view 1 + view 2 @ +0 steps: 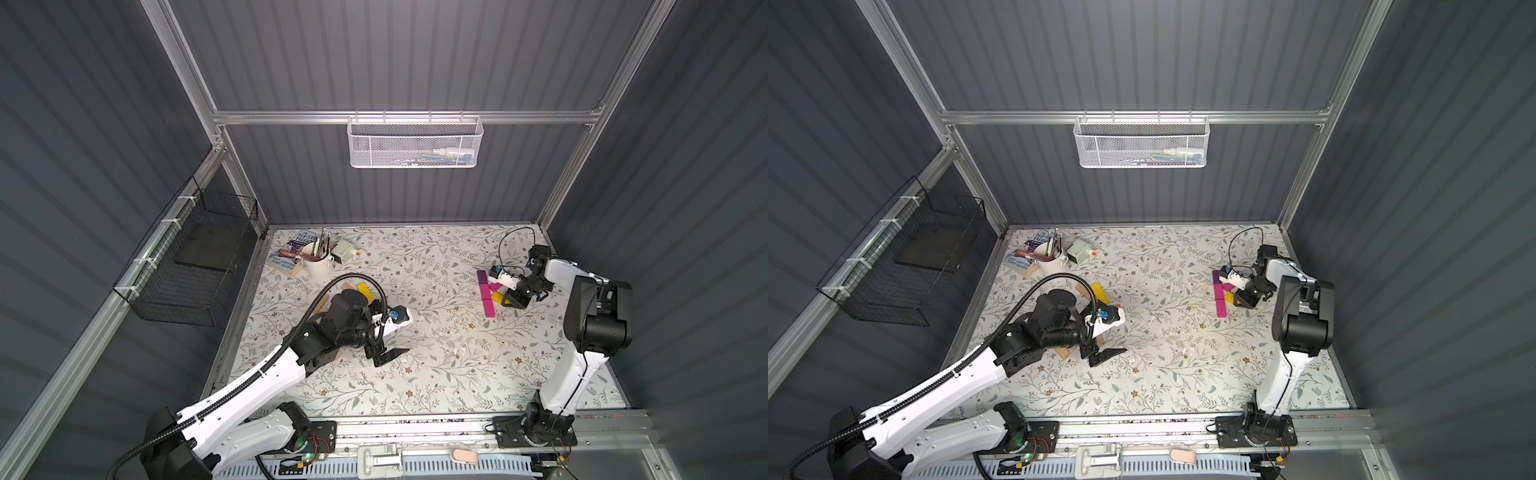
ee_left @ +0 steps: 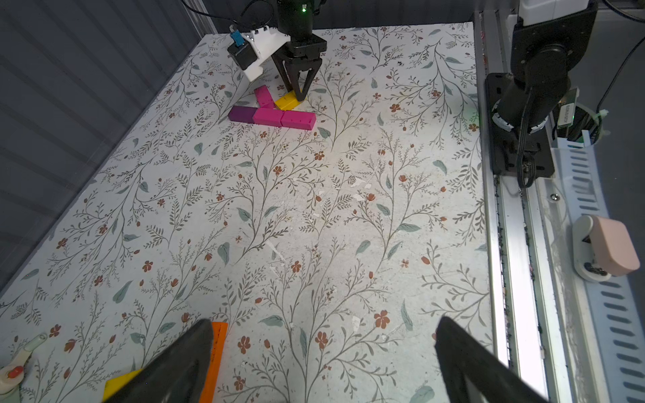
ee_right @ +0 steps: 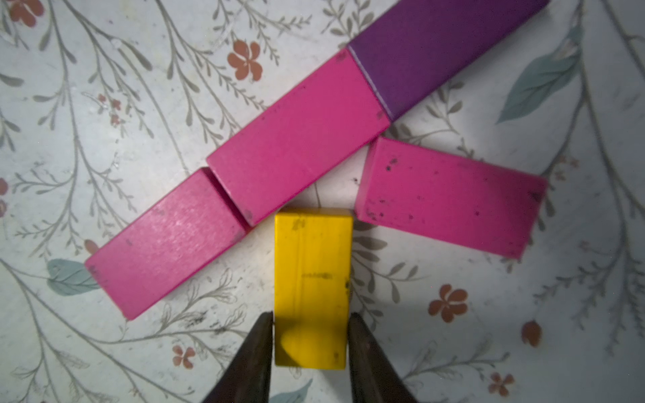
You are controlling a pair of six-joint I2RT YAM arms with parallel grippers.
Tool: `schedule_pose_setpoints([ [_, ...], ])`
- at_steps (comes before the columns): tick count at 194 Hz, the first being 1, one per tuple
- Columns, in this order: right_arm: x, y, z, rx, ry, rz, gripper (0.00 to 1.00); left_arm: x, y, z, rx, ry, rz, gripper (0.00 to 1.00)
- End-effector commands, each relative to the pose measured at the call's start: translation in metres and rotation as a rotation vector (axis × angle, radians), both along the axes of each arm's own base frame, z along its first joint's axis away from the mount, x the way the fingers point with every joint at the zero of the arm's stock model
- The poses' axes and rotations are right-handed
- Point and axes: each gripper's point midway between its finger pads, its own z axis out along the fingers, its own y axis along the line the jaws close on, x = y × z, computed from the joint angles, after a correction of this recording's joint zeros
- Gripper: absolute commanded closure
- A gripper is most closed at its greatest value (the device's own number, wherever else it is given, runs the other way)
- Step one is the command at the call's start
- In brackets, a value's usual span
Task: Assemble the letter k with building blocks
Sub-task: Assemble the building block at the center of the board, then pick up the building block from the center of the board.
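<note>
1. In the right wrist view the purple block (image 3: 436, 49) runs off the picture's edge, so its far end goes unseen. In both top views the right gripper (image 1: 508, 302) covers only part of the yellow block (image 1: 497, 296)
2. Near the left arm, an orange block (image 2: 217, 356) and a second yellow block (image 2: 120, 383) sit partly behind a left finger (image 2: 174, 366). Tan blocks (image 1: 1064, 353) peep from under the arm in a top view
3. The left gripper (image 2: 324, 322) stands wide and bare over the floral table (image 2: 314, 226), well apart from the coloured row
4. The right gripper's jaws stand narrow, one close against each long side of the yellow block near its end. Whether they pinch it or merely touch cannot be told
5. That block lies flat, its other end just beside the middle pink block (image 3: 296, 139) of the purple-pink-pink row, with the angled pink block (image 3: 450, 195) alongside
</note>
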Motion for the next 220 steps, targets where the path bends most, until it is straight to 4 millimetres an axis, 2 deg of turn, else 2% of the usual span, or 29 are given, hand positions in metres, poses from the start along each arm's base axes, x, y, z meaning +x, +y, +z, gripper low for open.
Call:
schedule_pose_setpoints([
  [1, -0.005, 0.004, -0.003, 0.01, 0.033, 0.009, 0.61, -0.001, 0.002, -0.004, 0.014, -0.004, -0.006, 0.01],
  [36, -0.007, 0.003, -0.002, 0.004, 0.033, 0.014, 0.61, 0.0, 0.002, -0.003, 0.014, -0.004, -0.002, 0.01],
  [54, -0.005, 0.001, 0.008, -0.011, 0.004, 0.019, 0.58, 0.001, 0.003, -0.004, 0.018, -0.009, 0.005, 0.01],
  [98, 0.007, 0.008, 0.065, 0.031, -0.12, -0.04, 0.51, 0.007, 0.007, -0.001, 0.023, -0.029, 0.043, 0.01],
  [103, 0.009, 0.017, 0.079, 0.083, -0.151, -0.055, 0.5, 0.007, 0.008, -0.001, 0.024, -0.033, 0.052, 0.0],
  [127, 0.023, 0.03, 0.128, 0.2, -0.256, -0.225, 0.46, 0.017, 0.012, 0.002, 0.013, -0.045, 0.127, 0.0],
  [151, 0.027, 0.054, 0.175, 0.357, -0.308, -0.481, 0.43, 0.042, 0.02, 0.004, -0.009, -0.033, 0.3, 0.03],
  [166, 0.024, 0.071, 0.193, 0.453, -0.323, -0.667, 0.36, 0.062, 0.029, 0.003, -0.018, -0.008, 0.461, 0.07],
  [197, -0.001, 0.109, 0.214, 0.649, -0.311, -0.887, 0.33, 0.101, 0.061, -0.004, -0.003, 0.052, 0.836, 0.15],
  [220, -0.022, 0.127, 0.21, 0.697, -0.259, -0.978, 0.33, 0.119, 0.075, -0.01, 0.007, 0.129, 1.013, 0.22],
])
